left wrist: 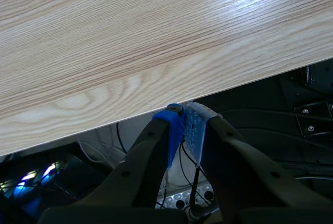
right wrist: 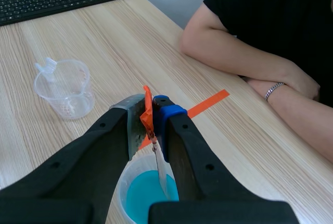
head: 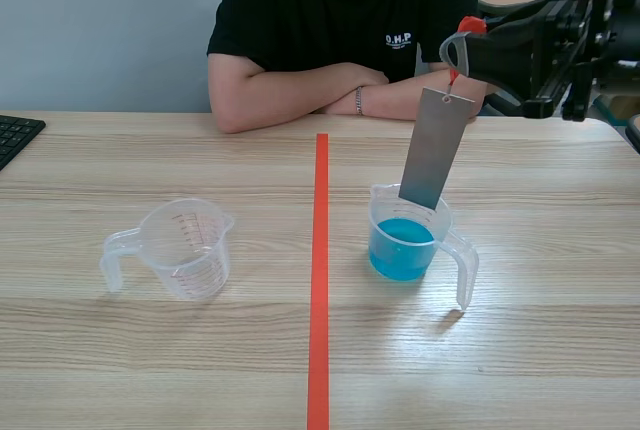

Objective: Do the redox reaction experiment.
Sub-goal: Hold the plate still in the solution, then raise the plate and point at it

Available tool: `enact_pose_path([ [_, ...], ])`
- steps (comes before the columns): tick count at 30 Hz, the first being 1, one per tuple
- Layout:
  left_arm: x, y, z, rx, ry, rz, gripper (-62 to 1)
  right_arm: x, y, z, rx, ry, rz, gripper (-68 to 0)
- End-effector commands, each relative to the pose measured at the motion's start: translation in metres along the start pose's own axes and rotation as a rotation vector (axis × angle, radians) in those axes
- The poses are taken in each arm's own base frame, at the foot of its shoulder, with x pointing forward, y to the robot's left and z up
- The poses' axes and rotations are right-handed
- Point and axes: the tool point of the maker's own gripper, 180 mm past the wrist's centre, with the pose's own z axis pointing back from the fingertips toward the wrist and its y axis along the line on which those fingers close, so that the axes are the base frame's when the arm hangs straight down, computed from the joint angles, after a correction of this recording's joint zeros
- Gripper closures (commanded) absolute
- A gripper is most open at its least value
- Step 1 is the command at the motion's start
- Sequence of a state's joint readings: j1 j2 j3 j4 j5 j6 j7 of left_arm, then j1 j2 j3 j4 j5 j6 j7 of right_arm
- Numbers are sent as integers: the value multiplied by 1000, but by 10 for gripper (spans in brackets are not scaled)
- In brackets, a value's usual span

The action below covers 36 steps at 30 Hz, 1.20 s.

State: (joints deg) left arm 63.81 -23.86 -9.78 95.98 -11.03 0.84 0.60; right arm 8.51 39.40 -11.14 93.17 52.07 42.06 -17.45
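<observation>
Currently your right gripper (head: 458,48) sits raised on the right side of the table (head: 560,350), on the person's side of the filled measuring cup (head: 379,222). Its fingers are pinched on a red tab (head: 471,25), which you can also see squeezed between the pads in the right wrist view (right wrist: 148,110). From that tab a grey metal strip (head: 436,145) hangs at a slant. Its lower end drops inside the far rim of the filled measuring cup, above the blue liquid (head: 402,248). You cannot tell from either view whether the strip actually touches the liquid. In the wrist view the strip (right wrist: 162,174) runs down from the gripper toward the blue pool directly below. The cup stands upright just right of the orange-red tape line (head: 320,280), with its handle pointing toward the robot and to the right. Your empty measuring cup (head: 190,247) stands upright on the other side of the line, well apart from the filled one, handle turned to the left. Your left gripper (left wrist: 184,124) does not show in the scene view. Its own camera shows its two fingers pressed together with nothing between the pads, hanging past the table's edge with cables below. A person (head: 345,20) sits across the table with forearms folded on it and a bracelet (head: 358,100) on one wrist. A black keyboard (head: 15,135) lies at the far left edge.
</observation>
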Motion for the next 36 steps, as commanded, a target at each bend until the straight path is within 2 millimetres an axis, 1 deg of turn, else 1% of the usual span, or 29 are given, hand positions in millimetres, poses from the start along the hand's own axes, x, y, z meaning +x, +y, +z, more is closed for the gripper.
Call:
enact_pose_path([
  [1, 4, 0, 0, -4, -18, 0, -47, 19, -2, 4, 3, -42, 26, -15],
  [5, 8, 5, -2, -23, -22, -50, -47, 29, 1, 7, 13, -51, 27, -15],
  [9, 18, 11, -5, -71, -42, -149, -47, 40, 5, 9, 25, -64, 28, -15],
  [14, 40, 8, -8, -195, -111, -289, -47, 53, 9, 13, 32, -81, 44, -15],
  [17, 57, 4, -8, -267, -178, -359, -47, 58, 12, 14, 40, -87, 45, -15],
  [24, 117, 5, -16, -351, -352, -448, -47, 60, 13, 16, 45, -88, 44, -15],
  [26, 137, 4, -15, -379, -415, -452, -47, 60, 13, 16, 45, -88, 44, -15],
  [29, 169, 0, -9, -431, -531, -462, -47, 61, 13, 16, 45, -88, 43, -15],
  [32, 201, 2, -7, -421, -633, -488, -47, 61, 13, 16, 45, -88, 43, -15],
  [36, 226, 0, -12, -406, -686, -520, -47, 61, 13, 16, 45, -88, 43, -15],
])
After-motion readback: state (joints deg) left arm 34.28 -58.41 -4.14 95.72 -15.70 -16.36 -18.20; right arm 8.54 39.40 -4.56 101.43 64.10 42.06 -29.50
